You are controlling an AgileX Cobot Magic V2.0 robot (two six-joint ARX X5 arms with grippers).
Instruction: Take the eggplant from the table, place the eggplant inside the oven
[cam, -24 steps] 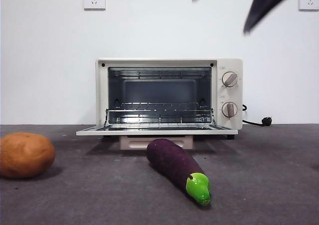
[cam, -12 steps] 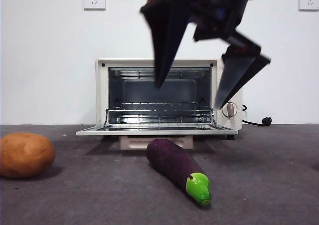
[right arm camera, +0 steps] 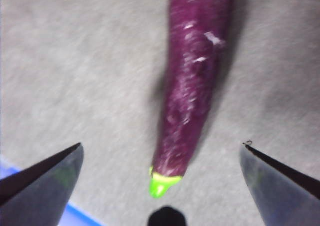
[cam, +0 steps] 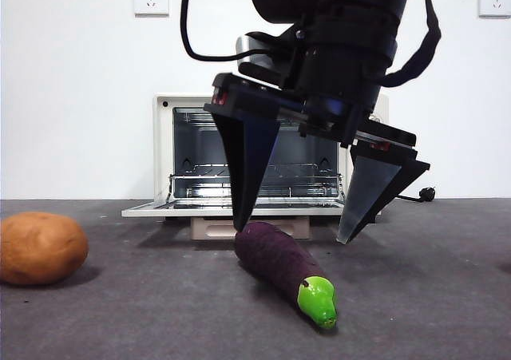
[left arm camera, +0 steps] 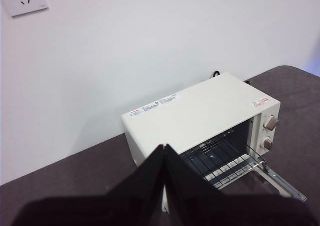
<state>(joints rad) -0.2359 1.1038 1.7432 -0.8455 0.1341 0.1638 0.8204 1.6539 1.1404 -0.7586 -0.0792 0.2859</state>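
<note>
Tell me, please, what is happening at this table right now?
The right tool, wide open, is poised just above the eggplant, which lies untouched on the table in front of the toaster oven. The oven's door is folded down and its rack shows. A potato sits off to one side. The left tool waits, shut, up high.

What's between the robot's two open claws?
The eggplant lies on the table between the right gripper and its spread jaws, seen in the right wrist view.

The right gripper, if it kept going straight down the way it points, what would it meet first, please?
Most likely the elongated dark purple eggplant: the right gripper hangs over it, open jaws on either side. One jaw tip already looks close to it, though depth is uncertain.
</note>
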